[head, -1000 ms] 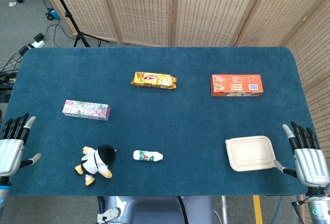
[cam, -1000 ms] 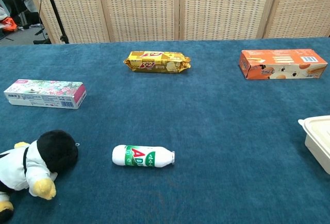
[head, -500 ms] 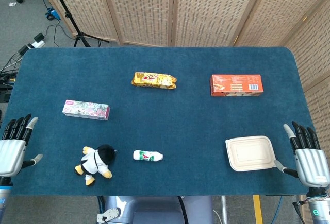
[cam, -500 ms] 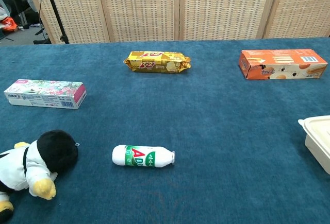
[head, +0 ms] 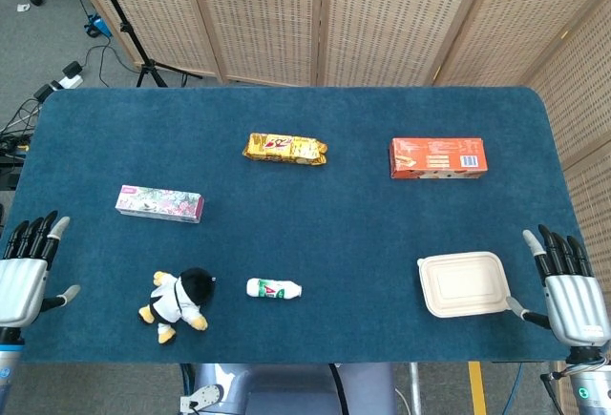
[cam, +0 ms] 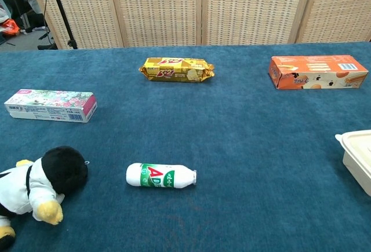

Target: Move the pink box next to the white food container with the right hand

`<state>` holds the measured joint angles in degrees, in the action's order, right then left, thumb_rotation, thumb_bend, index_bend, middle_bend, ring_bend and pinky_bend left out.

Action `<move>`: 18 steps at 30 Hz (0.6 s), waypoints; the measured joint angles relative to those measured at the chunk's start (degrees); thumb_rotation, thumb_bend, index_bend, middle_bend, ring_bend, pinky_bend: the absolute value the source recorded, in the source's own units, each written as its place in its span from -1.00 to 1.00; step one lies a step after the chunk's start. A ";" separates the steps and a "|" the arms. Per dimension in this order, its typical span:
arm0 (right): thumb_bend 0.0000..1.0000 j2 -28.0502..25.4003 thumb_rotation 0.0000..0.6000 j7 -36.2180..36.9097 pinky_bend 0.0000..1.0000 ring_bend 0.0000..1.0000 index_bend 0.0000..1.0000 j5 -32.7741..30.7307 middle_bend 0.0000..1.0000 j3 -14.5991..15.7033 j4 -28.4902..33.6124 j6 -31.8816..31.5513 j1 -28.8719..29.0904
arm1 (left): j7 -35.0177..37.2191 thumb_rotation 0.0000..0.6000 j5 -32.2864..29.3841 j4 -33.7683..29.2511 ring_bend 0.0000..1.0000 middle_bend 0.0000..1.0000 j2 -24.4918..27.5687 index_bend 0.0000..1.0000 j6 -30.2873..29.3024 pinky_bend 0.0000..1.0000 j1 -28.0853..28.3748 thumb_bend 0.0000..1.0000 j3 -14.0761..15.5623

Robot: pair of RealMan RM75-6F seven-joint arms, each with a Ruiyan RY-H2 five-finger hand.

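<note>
The pink box (head: 159,203) with a flowered top lies on the left side of the blue table (head: 315,196); in the chest view the pink box (cam: 50,105) is at the left edge. The white food container (head: 464,283) sits closed at the front right, and only a corner of the container (cam: 357,157) shows in the chest view. My right hand (head: 569,291) hovers just right of the container, fingers spread, holding nothing. My left hand (head: 25,274) hangs at the table's front left edge, also open and empty. Neither hand appears in the chest view.
A gold biscuit packet (head: 284,149) lies at the back centre and an orange box (head: 438,157) at the back right. A plush penguin (head: 178,302) and a small white bottle (head: 274,289) lie near the front left. Wicker screens stand behind the table.
My left hand has stayed almost still. Nothing on the table has moved.
</note>
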<state>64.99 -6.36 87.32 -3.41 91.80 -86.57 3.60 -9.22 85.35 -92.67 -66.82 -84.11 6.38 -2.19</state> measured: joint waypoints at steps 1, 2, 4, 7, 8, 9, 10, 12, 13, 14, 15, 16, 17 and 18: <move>-0.58 0.02 1.00 -0.02 -1.00 -1.00 -0.96 -0.02 -1.00 0.00 -0.01 0.05 0.02 | 0.10 1.00 -0.04 -0.03 -1.00 -1.00 -0.01 -1.00 0.10 -1.00 0.03 -1.00 0.00; -0.58 0.04 1.00 -0.04 -1.00 -1.00 -0.96 -0.04 -1.00 0.00 -0.02 0.11 0.04 | 0.24 1.00 -0.10 -0.07 -1.00 -1.00 -0.03 -1.00 0.23 -1.00 0.06 -1.00 0.01; -0.58 0.07 1.00 -0.06 -1.00 -1.00 -0.96 -0.06 -1.00 -0.01 -0.02 0.14 0.07 | 0.49 1.00 -0.35 -0.13 -1.00 -1.00 -0.04 -1.00 0.67 -1.00 0.15 -1.00 0.03; -0.58 0.11 1.00 -0.08 -1.00 -1.00 -0.96 -0.07 -1.00 -0.01 -0.04 0.22 0.10 | 1.08 1.00 -0.99 -0.34 -1.00 -1.00 0.04 -1.00 1.47 -1.00 0.36 -1.00 -0.02; -0.58 0.14 1.00 -0.10 -1.00 -1.00 -0.96 -0.13 -1.00 -0.01 -0.08 0.28 0.11 | 1.45 1.00 -1.24 -0.51 -1.00 -1.00 0.08 -1.00 1.67 -1.00 0.41 -1.00 -0.09; -0.58 0.18 1.00 -0.15 -1.00 -1.00 -0.96 -0.17 -1.00 -0.01 -0.14 0.35 0.13 | 2.19 1.00 -1.61 -0.84 -1.00 -1.00 0.19 -1.00 2.01 -1.00 0.50 -1.00 -0.21; -0.58 0.23 1.00 -0.24 -1.00 -1.00 -0.96 -0.22 -1.00 -0.01 -0.17 0.43 0.16 | 2.94 1.00 -1.94 -1.13 -1.00 -1.00 0.31 -1.00 2.33 -1.00 0.58 -1.00 -0.32; -0.58 0.37 1.00 -0.51 -1.00 -1.00 -0.96 -0.30 -1.00 0.00 -0.22 0.68 0.26 | 5.41 1.00 -2.94 -2.07 -1.00 -1.00 0.80 -1.00 3.42 -1.00 0.85 -1.00 -0.63; -0.58 0.43 1.00 -0.63 -1.00 -1.00 -0.96 -0.31 -1.00 0.01 -0.24 0.76 0.31 | 6.76 1.00 -3.44 -2.55 -1.00 -1.00 1.12 -1.00 4.05 -1.00 1.01 -1.00 -0.80; -0.58 0.50 1.00 -0.77 -1.00 -1.00 -0.96 -0.32 -1.00 0.02 -0.25 0.83 0.36 | 8.24 1.00 -3.96 -3.05 -1.00 -1.00 1.48 -1.00 4.75 -1.00 1.18 -1.00 -0.97; -0.58 0.55 1.00 -0.88 -1.00 -1.00 -0.96 -0.32 -1.00 0.03 -0.24 0.89 0.39 | 10.39 1.00 -4.68 -3.73 -1.00 -1.00 2.07 -1.00 5.83 -1.00 1.47 -1.00 -1.24; -0.58 0.61 1.00 -1.00 -1.00 -1.00 -0.96 -0.30 -1.00 0.04 -0.23 0.95 0.43 | 12.16 1.00 -5.20 -4.22 -1.00 -1.00 2.55 -1.00 6.71 -1.00 1.72 -1.00 -1.47; -0.58 0.68 1.00 -1.17 -1.00 -1.00 -0.96 -0.29 -1.00 0.05 -0.22 1.00 0.47 | 14.10 1.00 -5.71 -4.66 -1.00 -1.00 3.07 -1.00 7.66 -1.00 2.01 -1.00 -1.73; -0.58 0.74 1.00 -1.30 -1.00 -1.00 -0.96 -0.28 -1.00 0.06 -0.22 1.02 0.49 | 16.93 1.00 -6.38 -5.17 -1.00 -1.00 3.84 -1.00 9.08 -1.00 2.46 -1.00 -2.08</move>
<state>65.72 -7.67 87.04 -3.34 91.58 -85.55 4.09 7.71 78.97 -97.84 -62.97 -75.03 8.84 -4.28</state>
